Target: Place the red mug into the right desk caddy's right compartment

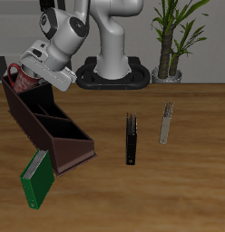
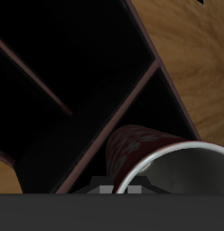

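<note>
Hanging over the far end of the right desk caddy (image 1: 46, 127), the claw (image 1: 31, 74) grips the red mug (image 2: 145, 149) (handle sticking out), which could catch a divider (image 2: 114, 113) if lowered off-centre.

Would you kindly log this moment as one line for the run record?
gripper: shut on mug | mug: held over caddy back end | released: not yet | green book: by caddy's front end

The table (image 1: 178, 172) looks like smooth brown wood with visible grain. The caddy (image 1: 51, 131) is matt maroon, the mug (image 2: 145, 144) glazed, speckled red with a pale inside.
</note>
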